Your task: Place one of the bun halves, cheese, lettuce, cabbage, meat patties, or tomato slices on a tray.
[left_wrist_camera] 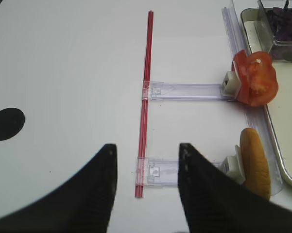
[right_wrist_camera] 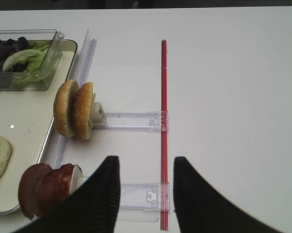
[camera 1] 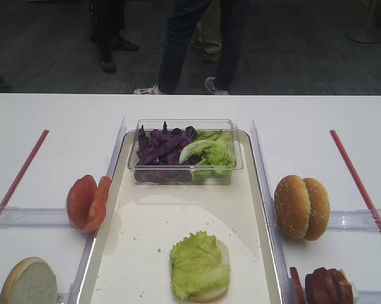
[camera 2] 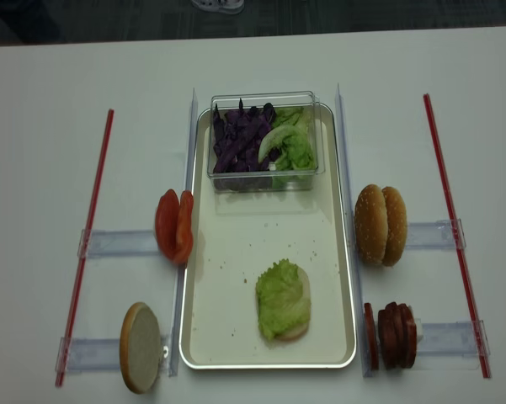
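We see both pairs of fingers (right_wrist_camera: 142, 194) (left_wrist_camera: 146, 184) spread, empty, over bare counter (right_wrist_camera: 233, 97); meat patties (right_wrist_camera: 43, 189) stand just left of our right fingers.

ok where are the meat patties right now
In the overhead view the meat patties stand on edge just outside the tray's near right corner, below the upright bun halves.

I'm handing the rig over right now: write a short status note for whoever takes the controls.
Left gripper: open, empty, over bare table.
Right gripper: open, empty, beside the dark reddish-brown meat patties.
On the cream-white metal-rimmed tray: a pale bun half topped with a light-green ruffled lettuce leaf, and a clear tub holding purple shredded cabbage.
Outside the tray: red tomato slices, sesame bun halves.
Left: add another ingredient.
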`<state>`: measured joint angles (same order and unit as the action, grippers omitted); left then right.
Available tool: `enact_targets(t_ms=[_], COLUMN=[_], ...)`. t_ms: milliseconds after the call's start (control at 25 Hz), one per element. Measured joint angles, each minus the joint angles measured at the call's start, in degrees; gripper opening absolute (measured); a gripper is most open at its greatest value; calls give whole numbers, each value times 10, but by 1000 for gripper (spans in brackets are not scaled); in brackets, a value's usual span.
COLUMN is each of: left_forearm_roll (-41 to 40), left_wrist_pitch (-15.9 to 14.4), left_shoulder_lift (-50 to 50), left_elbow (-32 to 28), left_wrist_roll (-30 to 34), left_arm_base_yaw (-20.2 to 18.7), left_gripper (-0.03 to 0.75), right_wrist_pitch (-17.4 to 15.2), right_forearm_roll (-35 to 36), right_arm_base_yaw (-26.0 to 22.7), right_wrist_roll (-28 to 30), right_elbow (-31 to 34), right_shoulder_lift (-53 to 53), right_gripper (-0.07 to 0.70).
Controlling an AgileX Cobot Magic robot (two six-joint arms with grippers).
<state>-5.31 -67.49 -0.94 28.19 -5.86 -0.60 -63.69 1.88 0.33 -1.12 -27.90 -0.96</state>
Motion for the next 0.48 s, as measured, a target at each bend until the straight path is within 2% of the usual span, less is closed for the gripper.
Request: enact_targets(t_ms=[480], left_forearm_roll=[0], left_wrist_pitch=[0], left_shoulder_lift=[0], left_elbow=[0], left_wrist_roll=[0], left_arm_base_yaw=[0], left_gripper=[288], right_wrist_pitch=[0], right_forearm_roll=[0], right_arm_base_yaw=[0], right_wrist_roll=[0], right_elbow=[0], right_shoulder_lift=[0], right_gripper=[305])
